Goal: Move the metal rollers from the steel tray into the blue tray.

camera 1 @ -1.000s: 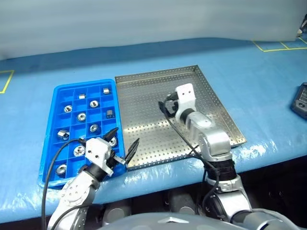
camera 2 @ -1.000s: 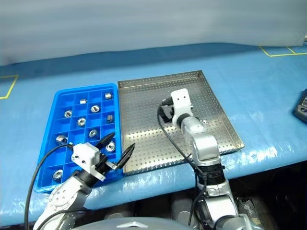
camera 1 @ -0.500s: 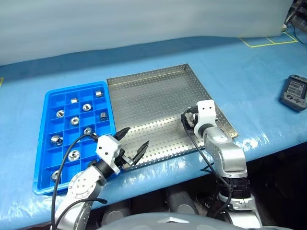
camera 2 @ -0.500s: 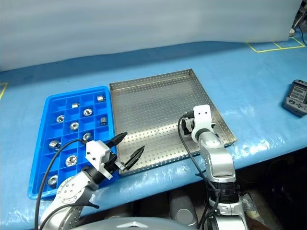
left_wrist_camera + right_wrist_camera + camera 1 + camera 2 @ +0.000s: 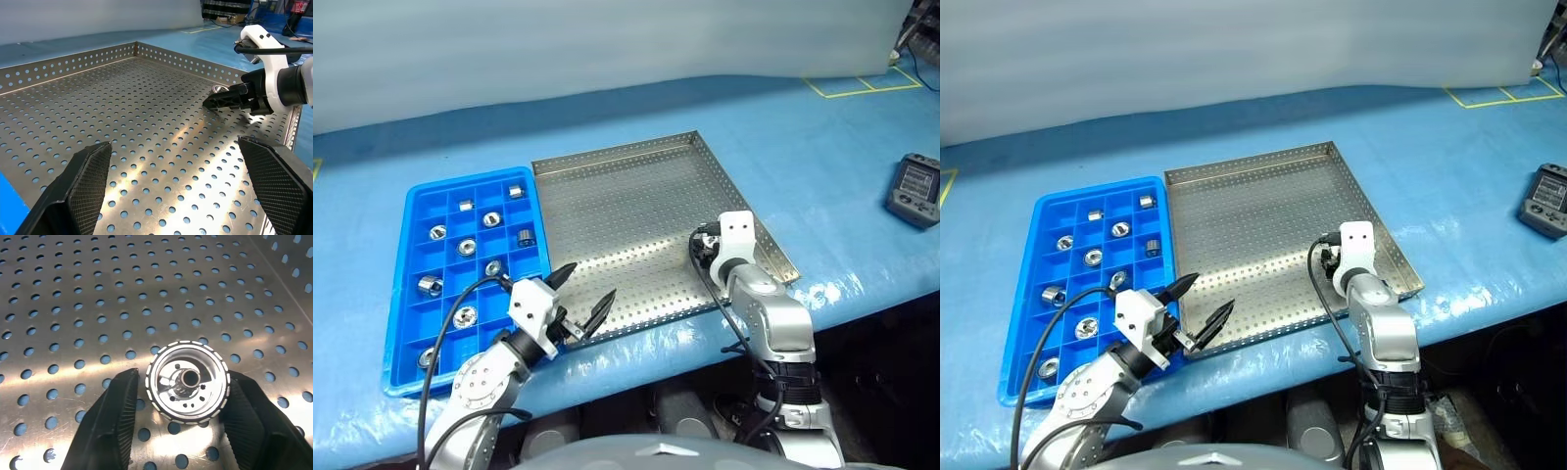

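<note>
Rollers moved: nine or so metal rollers (image 5: 1094, 258) lie in the compartments of the blue tray (image 5: 1022, 367), mostly one to a compartment, spread over its upper and middle rows.
Rollers left: one roller (image 5: 188, 380) shows on the steel tray (image 5: 1263, 176), near its right rim toward the front corner; the rest of the perforated floor looks bare, so this is likely the last one.
Right gripper: the right gripper (image 5: 182, 391) sits low on the steel tray with its two fingers (image 5: 113, 417) on either side of that roller, closing on it; the roller rests on the tray floor with its centre hole facing the wrist camera.
Left gripper: the left gripper (image 5: 1197, 305) hangs over the front left corner of the steel tray, just beside the blue tray, its fingers spread wide and holding nothing.
Stage: by my reading the pick is being made; the lift, the carry across to the blue tray and the drop into a free compartment are not yet done.
Free room: several compartments in the blue tray look vacant, mainly in the column nearest the steel tray and along the front.
Surface: both trays lie side by side, touching or nearly so, on a table under a blue cover (image 5: 1449, 157) with yellow tape marks (image 5: 1489, 93) at its far corner.
Room: a pale wall (image 5: 1234, 39) runs behind the table; a small dark device with a screen (image 5: 1547, 199) lies well apart to the right.
</note>
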`<state>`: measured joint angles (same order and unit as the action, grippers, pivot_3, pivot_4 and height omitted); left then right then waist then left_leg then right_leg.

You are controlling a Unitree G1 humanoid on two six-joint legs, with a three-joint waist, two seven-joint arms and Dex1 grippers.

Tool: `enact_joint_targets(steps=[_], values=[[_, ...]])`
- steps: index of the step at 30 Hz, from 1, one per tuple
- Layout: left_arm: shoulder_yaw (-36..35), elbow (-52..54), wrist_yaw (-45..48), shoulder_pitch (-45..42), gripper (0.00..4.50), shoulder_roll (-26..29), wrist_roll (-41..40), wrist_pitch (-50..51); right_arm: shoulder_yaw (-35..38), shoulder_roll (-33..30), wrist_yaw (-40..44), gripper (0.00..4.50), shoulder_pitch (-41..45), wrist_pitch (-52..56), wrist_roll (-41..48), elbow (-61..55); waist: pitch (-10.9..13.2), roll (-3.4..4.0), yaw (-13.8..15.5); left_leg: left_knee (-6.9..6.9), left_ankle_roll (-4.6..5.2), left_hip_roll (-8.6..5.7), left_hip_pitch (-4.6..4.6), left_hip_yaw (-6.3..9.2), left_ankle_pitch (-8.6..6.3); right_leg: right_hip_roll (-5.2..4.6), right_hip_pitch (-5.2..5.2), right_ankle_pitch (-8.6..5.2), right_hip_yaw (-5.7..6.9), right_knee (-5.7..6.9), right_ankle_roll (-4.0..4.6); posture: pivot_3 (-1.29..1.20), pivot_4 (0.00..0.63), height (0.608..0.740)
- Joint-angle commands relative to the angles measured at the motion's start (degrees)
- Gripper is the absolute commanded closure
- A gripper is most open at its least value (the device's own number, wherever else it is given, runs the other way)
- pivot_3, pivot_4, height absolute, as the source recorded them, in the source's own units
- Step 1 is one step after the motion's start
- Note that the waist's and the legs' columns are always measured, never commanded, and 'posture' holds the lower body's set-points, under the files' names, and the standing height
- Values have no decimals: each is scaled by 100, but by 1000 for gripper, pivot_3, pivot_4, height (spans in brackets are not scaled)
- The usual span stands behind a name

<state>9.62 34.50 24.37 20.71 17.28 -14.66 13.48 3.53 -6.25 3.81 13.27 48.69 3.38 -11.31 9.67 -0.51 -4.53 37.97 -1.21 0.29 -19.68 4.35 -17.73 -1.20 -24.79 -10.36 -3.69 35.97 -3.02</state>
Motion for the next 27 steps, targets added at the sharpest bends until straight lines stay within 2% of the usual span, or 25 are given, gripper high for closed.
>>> enact_joint_targets(steps=[1,3,10,19,27], values=[[-116,211,-108,90,0,-20,-8,-99,-153,45,83,2802,162,-44,70,-137,0,0,-1,0,0,0,0,0,0,0,0,0,0,0,0,4,150,740],[-201,247,-172,161,0,-35,-9,-160,-307,69,145,2801,253,-14,90,-199,0,0,-8,0,0,1,-1,-3,0,1,-1,0,-3,0,0,17,150,740],[-661,455,-751,738,0,-247,377,-630,-1545,118,1072,2801,1057,-189,231,-284,1,1,53,-5,0,12,10,-1,0,14,-8,0,-4,4,2,102,150,740],[-1049,883,-1356,1830,0,-816,542,-1212,-2600,428,2244,2801,1815,-805,471,265,0,-6,462,-4,5,-3,-28,4,-3,-9,-48,7,7,-8,-5,277,150,740],[-1125,997,-1576,3242,0,-1333,631,-2126,-3442,430,3431,2801,1854,-1299,637,505,5,-18,745,-8,5,3,-30,12,-3,-8,-54,-10,30,-4,16,385,150,740]])
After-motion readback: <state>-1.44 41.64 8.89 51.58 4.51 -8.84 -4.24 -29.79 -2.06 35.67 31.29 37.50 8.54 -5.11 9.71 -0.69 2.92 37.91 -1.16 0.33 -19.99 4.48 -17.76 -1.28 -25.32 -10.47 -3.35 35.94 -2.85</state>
